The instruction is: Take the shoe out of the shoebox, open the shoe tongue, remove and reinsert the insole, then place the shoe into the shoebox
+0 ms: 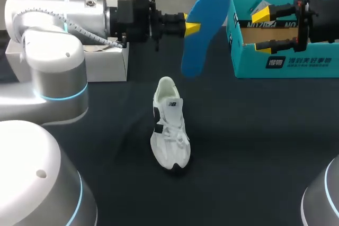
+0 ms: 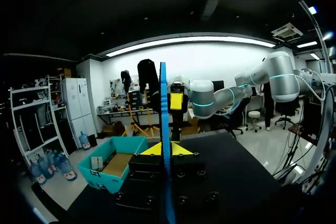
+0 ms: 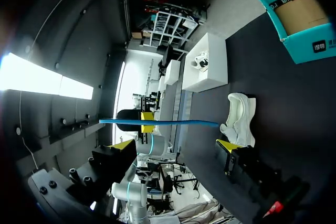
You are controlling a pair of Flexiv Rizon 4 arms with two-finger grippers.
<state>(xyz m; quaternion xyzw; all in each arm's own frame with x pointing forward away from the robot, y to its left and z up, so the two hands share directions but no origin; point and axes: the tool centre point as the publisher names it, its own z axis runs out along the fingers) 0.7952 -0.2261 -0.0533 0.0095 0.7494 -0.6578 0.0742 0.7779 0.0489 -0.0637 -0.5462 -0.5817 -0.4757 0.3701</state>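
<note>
A white sneaker [image 1: 169, 125] with black trim stands on the dark table, toe towards the front edge. Above and behind it my left gripper [image 1: 192, 27] is shut on the edge of a blue insole [image 1: 204, 30], which hangs in the air nearly upright. In the left wrist view the insole [image 2: 164, 124] shows edge-on between the yellow tips of that gripper [image 2: 160, 149]. My right gripper [image 1: 263, 29] stands open over the teal shoebox [image 1: 286, 62], holding nothing. The right wrist view has its gripper [image 3: 173, 144] facing the insole [image 3: 157, 123], with the sneaker [image 3: 239, 116] beside it.
A white box [image 1: 106, 63] sits at the back left under my left arm. The teal shoebox [image 2: 113, 166] lies open at the back right, its brown inside bare. Dark table surface spreads around the sneaker.
</note>
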